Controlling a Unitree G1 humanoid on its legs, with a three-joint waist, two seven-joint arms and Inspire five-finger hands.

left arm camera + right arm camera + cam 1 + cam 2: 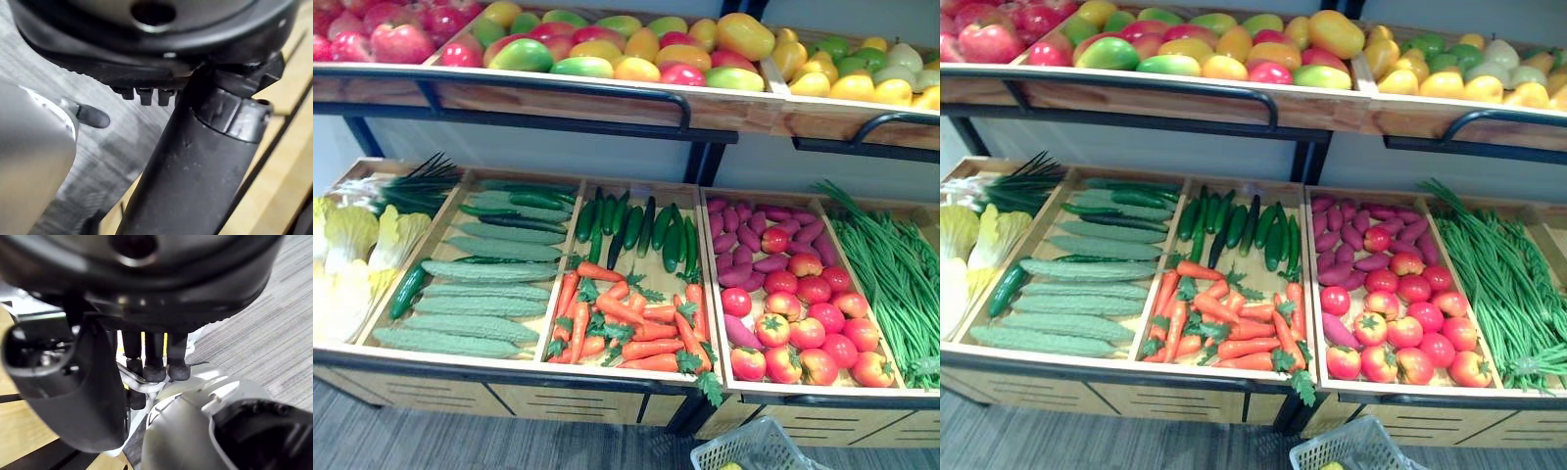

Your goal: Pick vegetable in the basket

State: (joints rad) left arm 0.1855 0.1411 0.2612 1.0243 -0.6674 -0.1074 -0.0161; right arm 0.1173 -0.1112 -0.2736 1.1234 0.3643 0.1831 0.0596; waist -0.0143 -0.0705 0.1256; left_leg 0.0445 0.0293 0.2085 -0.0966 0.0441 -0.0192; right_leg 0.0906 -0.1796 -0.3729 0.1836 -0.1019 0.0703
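Status from the remote seat, going left to right. The left hand point(195, 166) hangs low over the grey floor point(112, 147), next to the wooden stand point(607, 392). From its wrist cam I honestly can't tell if it's released or clenched.

Along the lower shelf the stock goes cabbage point(347, 264), cucumbers point(475, 294), carrots point(626, 328) with darker cucumbers behind them, then purple sweet potatoes point(754, 235) above tomatoes point(803, 333), and green beans point(891, 274) at the far end. Every vegetable I can make out lies in its own compartment, nothing lifted.

The pale basket point(759, 446) sits low, in front of the stand and below the tomatoes. A small yellow thing point(730, 466) peeks out of it, too little showing to say what. The right hand point(68, 396) is clenched round a pale wire, which I take to be the basket's handle.

So as I read it we're basically at the start. The basket is carried and lined up with the shelf, but no pick has been made. What's left is choosing a vegetable, reaching in with the left hand, grabbing it and dropping it in the basket.
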